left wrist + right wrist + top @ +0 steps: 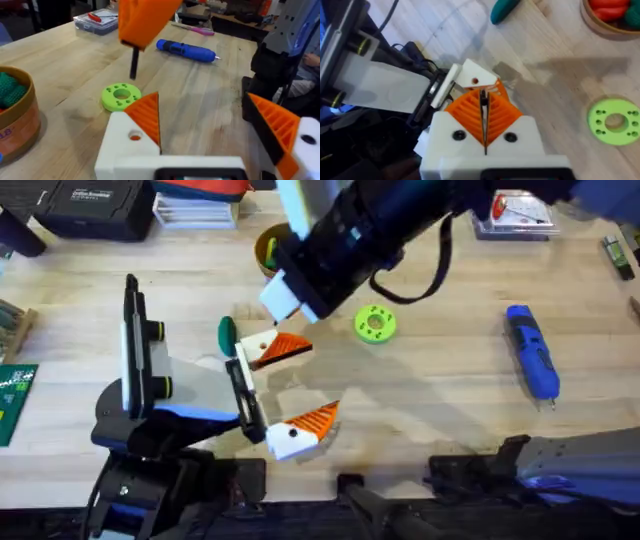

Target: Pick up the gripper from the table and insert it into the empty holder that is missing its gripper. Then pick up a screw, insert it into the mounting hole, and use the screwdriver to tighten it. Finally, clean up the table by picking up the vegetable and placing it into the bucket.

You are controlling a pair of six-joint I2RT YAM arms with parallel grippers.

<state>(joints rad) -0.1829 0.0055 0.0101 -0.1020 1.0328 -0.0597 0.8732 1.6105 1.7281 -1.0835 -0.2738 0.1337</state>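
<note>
On the overhead view, the dark green, smooth oval vegetable [227, 335] lies on the pale wooden table [440, 400], at nine o'clock from the holder [258, 348]. The holder is an angular white plastic block that already carries the orange ribbed gripper [283, 350]. The left gripper [318, 380] has its fingers spread wide and holds nothing.

The right gripper [484, 100] is pinched shut on a thin black screw [134, 62], which hangs upright, tip down. The mounting hole [474, 80] is a small round bore in the holder's top face. It lies at about seven o'clock from that pincer and just off the screw's tip, but the left arm is the nearer one.

The round orange-brown bucket [266, 248] sits at twelve o'clock. The lime-green disc [375, 323] with holes lies further right. The blue pen-shaped screwdriver [530, 352] lies far right, its long axis running twelve to six.
</note>
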